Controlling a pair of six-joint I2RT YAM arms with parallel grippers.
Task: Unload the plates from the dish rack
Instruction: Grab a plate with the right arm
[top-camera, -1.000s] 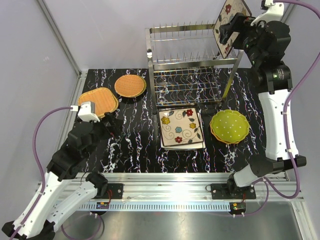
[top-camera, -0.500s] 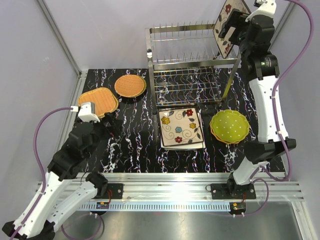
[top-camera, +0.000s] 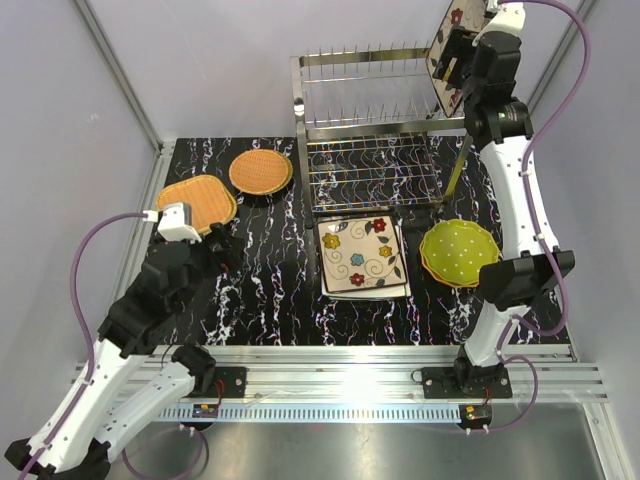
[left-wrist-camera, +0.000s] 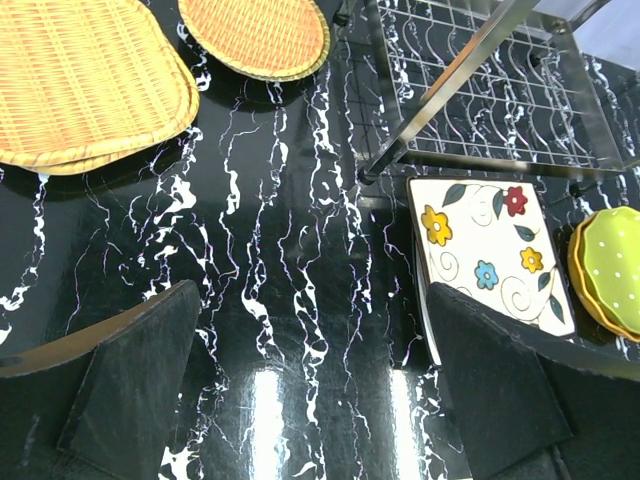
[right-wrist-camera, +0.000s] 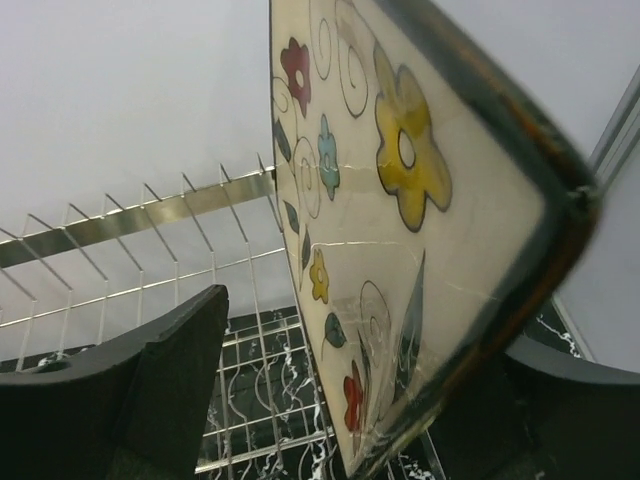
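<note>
The steel dish rack (top-camera: 380, 120) stands at the back of the table. One flower-patterned square plate (top-camera: 447, 40) stands tilted at its top right end and fills the right wrist view (right-wrist-camera: 400, 230). My right gripper (top-camera: 458, 58) is open and straddles this plate's edge (right-wrist-camera: 360, 400); the left finger (right-wrist-camera: 170, 380) is clear of the plate's face and the other finger is behind it. My left gripper (top-camera: 225, 250) is open and empty, well above the black marbled table (left-wrist-camera: 315, 330). The rack's other prongs hold nothing.
On the table lie a squarish orange woven plate (top-camera: 196, 200), a round orange woven plate (top-camera: 261, 171), a stack of flowered square plates (top-camera: 360, 255) in front of the rack, and lime-green dotted plates (top-camera: 459, 252) at the right. Walls enclose the back and sides.
The right arm has moved downward and straightened, its wrist shifting slightly left at the plate. The plate stays in the rack. The left arm has not moved.
</note>
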